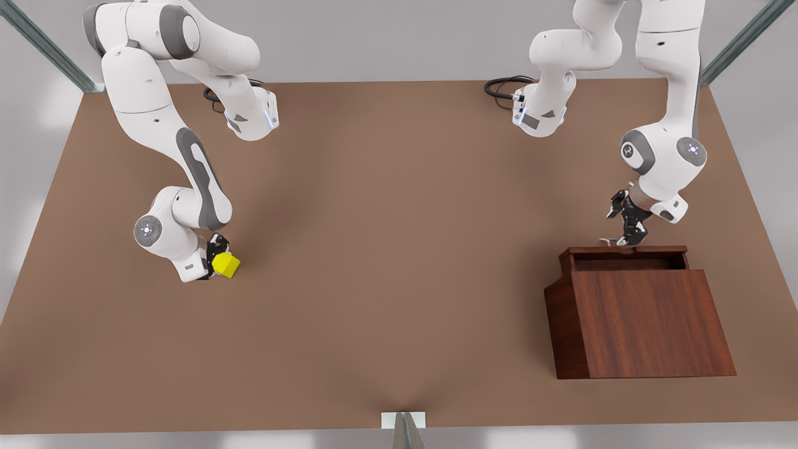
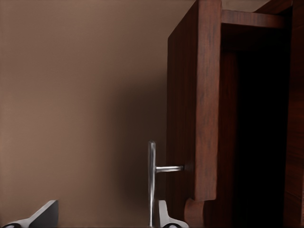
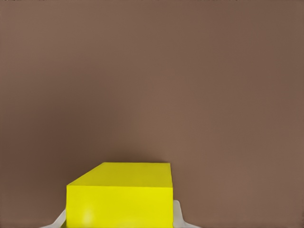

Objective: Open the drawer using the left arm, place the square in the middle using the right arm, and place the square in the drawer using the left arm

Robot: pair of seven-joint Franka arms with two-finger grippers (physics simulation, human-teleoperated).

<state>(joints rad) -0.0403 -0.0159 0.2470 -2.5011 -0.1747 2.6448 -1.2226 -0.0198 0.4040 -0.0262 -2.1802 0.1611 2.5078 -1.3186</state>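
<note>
The yellow square (image 1: 225, 265) is at the front view's left, low over the brown table, with my right gripper (image 1: 215, 259) shut on it. The right wrist view has the square (image 3: 118, 197) between the pale fingertips (image 3: 178, 216), with bare tabletop beyond. At the front view's right the drawer (image 1: 626, 254) stands pulled partly out of the wooden cabinet (image 1: 648, 324), its dark inside showing. My left gripper (image 1: 626, 234) hovers open at the silver handle (image 1: 612, 241). In the left wrist view the handle (image 2: 151, 183) lies between the spread fingers (image 2: 42, 216), close to one of them.
The middle of the table (image 1: 399, 249) is bare brown surface between the two arms. Black cables (image 1: 505, 86) lie at the far edge by an arm base. A small white bracket (image 1: 403, 420) sits at the near edge.
</note>
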